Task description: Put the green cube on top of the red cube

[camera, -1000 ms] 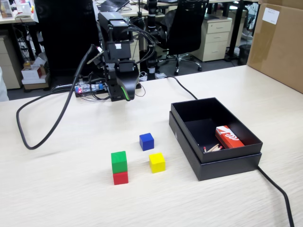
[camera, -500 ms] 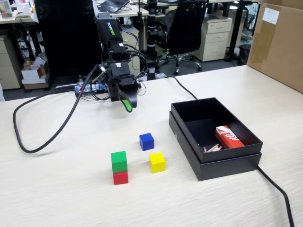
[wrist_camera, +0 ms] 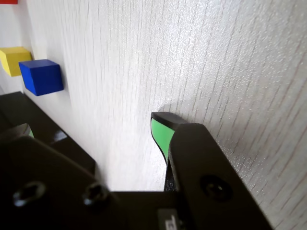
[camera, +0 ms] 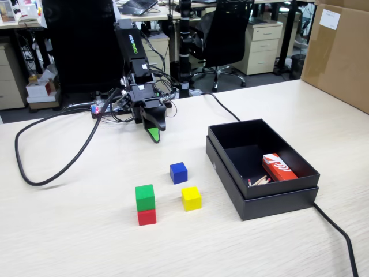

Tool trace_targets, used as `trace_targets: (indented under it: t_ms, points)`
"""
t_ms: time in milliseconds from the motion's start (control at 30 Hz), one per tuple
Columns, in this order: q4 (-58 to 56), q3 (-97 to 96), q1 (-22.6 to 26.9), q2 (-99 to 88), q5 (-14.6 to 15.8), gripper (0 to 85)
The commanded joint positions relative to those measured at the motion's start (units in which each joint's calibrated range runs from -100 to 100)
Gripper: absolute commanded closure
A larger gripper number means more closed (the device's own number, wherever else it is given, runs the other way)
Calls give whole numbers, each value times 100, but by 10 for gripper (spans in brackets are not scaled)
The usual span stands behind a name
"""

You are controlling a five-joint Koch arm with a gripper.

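Note:
In the fixed view the green cube (camera: 145, 197) sits on top of the red cube (camera: 147, 217), at the front left of the table. My gripper (camera: 153, 134) hovers low over the table near the arm's base, well behind the stack and apart from it. In the wrist view my gripper (wrist_camera: 93, 130) is open and empty, with bare table between the green-tipped fingers (wrist_camera: 160, 133). A sliver of the red cube (wrist_camera: 8, 1) shows at the top left edge of the wrist view. The green cube is out of that view.
A blue cube (camera: 178, 172) (wrist_camera: 42, 76) and a yellow cube (camera: 191, 198) (wrist_camera: 13, 59) lie right of the stack. An open black box (camera: 277, 199) holding a red-and-white packet (camera: 278, 167) stands at the right. Black cables (camera: 34, 173) cross the left table. A cardboard box (camera: 340, 52) stands far right.

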Motion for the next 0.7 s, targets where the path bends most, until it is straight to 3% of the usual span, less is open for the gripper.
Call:
trace_targets:
  t_ms: [0, 667]
  points:
    - [-109, -251, 15, 26, -24, 360]
    - [-101, -260, -5, 26, -5, 370]
